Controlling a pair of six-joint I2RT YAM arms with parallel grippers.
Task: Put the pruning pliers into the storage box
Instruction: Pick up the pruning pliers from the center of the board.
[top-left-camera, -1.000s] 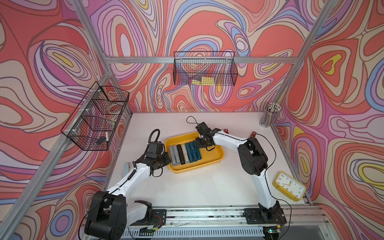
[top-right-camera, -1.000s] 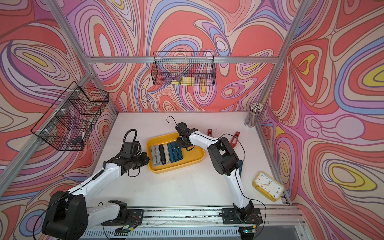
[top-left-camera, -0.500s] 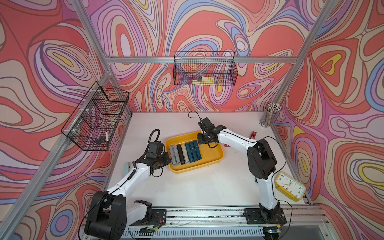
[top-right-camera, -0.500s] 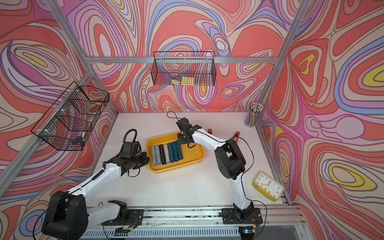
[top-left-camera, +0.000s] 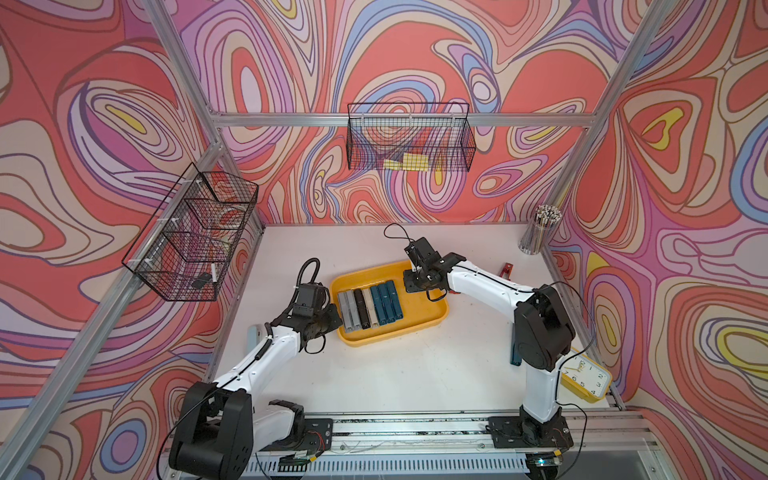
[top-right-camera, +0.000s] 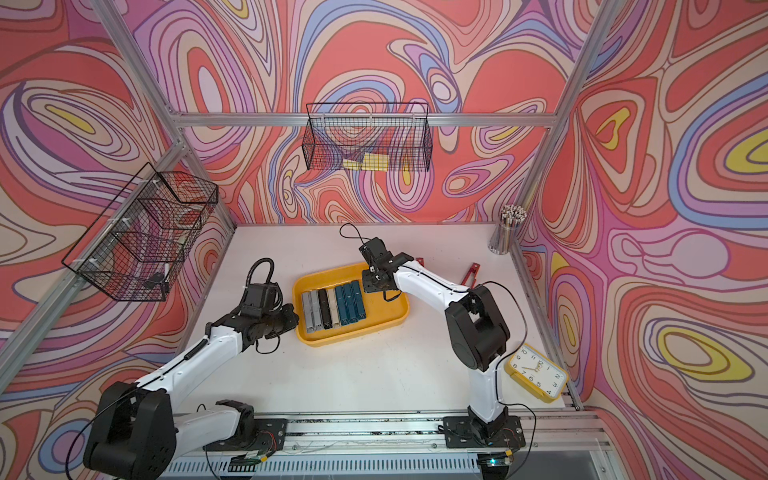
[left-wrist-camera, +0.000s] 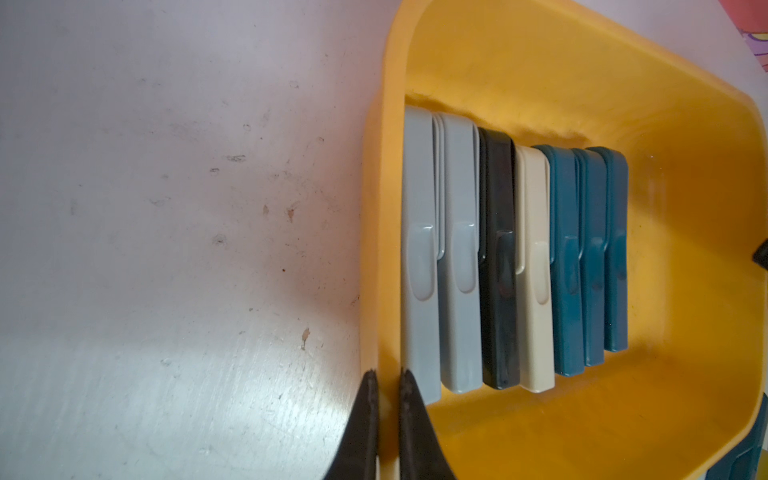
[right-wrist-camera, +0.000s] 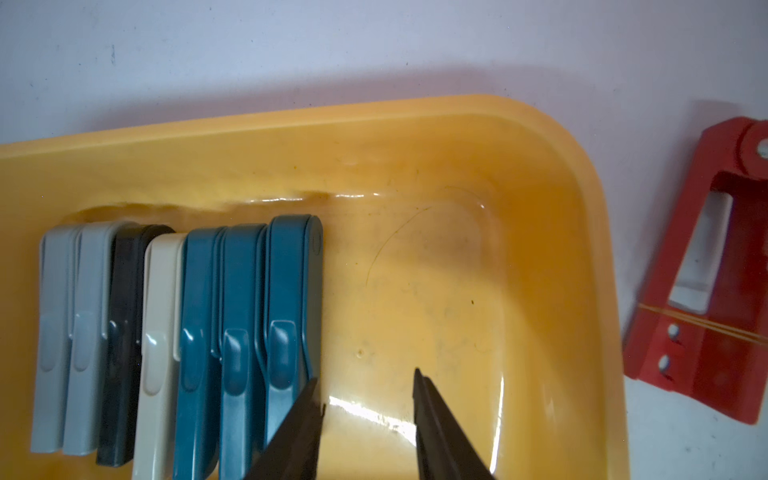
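The yellow storage box (top-left-camera: 422, 309) (top-right-camera: 384, 309) lies mid-table. A row of grey, black, beige and teal pruning pliers (top-left-camera: 370, 305) (top-right-camera: 332, 305) (left-wrist-camera: 515, 266) (right-wrist-camera: 187, 332) lies in its left half. My left gripper (top-left-camera: 337, 322) (left-wrist-camera: 387, 376) is shut on the box's left rim (left-wrist-camera: 374, 249), one finger outside and one inside. Over the bare box floor (right-wrist-camera: 436, 270), just beside the outermost teal pliers, my right gripper (top-left-camera: 409, 282) (right-wrist-camera: 368, 380) stands open and holds nothing. A red pliers (right-wrist-camera: 715, 270) (top-left-camera: 506, 270) lies on the table outside the box.
A second red pliers (top-right-camera: 419, 261) lies behind the right forearm, and a teal one (top-left-camera: 514, 349) by the right elbow. A cup of white-tipped sticks (top-left-camera: 538, 232) stands back right and a yellow clock (top-left-camera: 586, 380) front right. Black wire baskets (top-left-camera: 409, 139) (top-left-camera: 195, 245) hang on the walls.
My right gripper has opened and its wrist has drawn back a little from the row of pliers, while the elbow swung right. The left gripper has stayed on the rim.
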